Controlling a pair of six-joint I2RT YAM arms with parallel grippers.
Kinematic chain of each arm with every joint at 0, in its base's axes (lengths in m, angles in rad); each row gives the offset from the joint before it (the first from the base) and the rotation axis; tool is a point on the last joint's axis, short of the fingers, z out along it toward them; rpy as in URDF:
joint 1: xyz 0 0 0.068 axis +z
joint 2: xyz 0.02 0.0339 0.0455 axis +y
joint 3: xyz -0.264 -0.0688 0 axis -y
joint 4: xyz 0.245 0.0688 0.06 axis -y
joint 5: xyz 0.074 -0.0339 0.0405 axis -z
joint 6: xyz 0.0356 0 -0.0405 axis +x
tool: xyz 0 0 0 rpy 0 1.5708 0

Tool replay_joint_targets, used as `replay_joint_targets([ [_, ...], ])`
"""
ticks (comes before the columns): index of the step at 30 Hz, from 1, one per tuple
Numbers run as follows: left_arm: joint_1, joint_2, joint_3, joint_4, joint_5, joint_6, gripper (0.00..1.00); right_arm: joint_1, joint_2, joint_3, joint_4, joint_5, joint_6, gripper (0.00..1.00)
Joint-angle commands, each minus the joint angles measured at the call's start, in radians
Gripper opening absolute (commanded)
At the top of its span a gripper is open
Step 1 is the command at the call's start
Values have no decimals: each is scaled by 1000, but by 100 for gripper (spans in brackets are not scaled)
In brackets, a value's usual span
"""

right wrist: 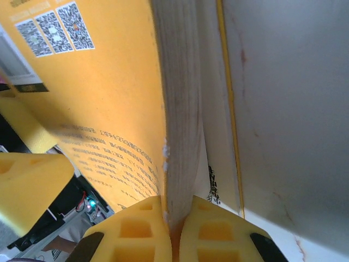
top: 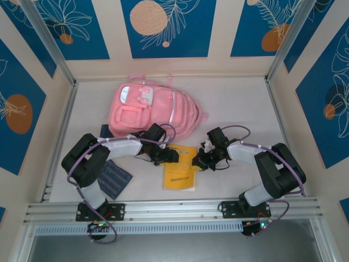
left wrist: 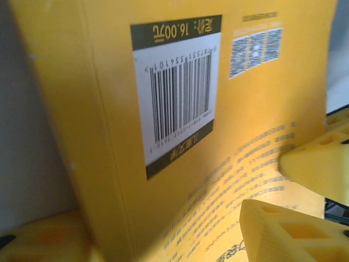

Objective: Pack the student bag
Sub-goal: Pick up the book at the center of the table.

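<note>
Pink and soft, the student bag (top: 155, 106) lies flat on the pale table (top: 234, 109), toward the far side and a little left of the middle, with its silvery-white patch at the far-left end. It is shut as far as the top view tells, and neither arm touches it.

Just near of the bag, a yellow book (top: 180, 173) lies between the two arms. The left gripper (top: 166, 155) reaches it from the left and the right gripper (top: 200, 161) from the right, and both meet the book near the middle of its length.

In the left wrist view the book stands close up, its back cover showing a white barcode label (left wrist: 177, 93). The left fingers (left wrist: 283, 229) stand part-way apart, one on either side of the book. Whether they press on it I cannot tell.

In the right wrist view the right fingers (right wrist: 136, 229) are drawn tight together, and the book's page edge runs down into the seam between them, so they pinch the book there. The cover beside them carries a row of square codes (right wrist: 54, 27).

A dark blue notebook (top: 115, 179) lies flat on the table at the near left, beside the left arm and apart from the book. Another dark blue thing (top: 105, 131) shows at the bag's near-left edge, mostly hidden.
</note>
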Motion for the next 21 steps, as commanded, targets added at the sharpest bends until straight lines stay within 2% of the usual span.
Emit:
replay_joint_targets([
  [1, -49, -52, 16, 264, 217, -31, 60, 21, 50, -37, 7, 79, 22, 0],
  [8, -50, -113, -22, 372, 263, -87, 47, 21, 49, -37, 23, 76, 26, 0],
  [13, -50, -108, -45, 376, 259, -82, 25, 19, 23, -36, 29, 66, 27, 0],
  [17, -48, -132, -28, 305, 232, -32, 9, 8, -44, -45, 15, 84, 24, 0],
  [19, -42, -162, -22, 284, 215, -15, 4, -6, -93, -48, 3, 95, 20, 10],
  [21, -33, -193, -19, 284, 208, -14, 0, -25, -139, -50, -10, 95, 17, 26],
])
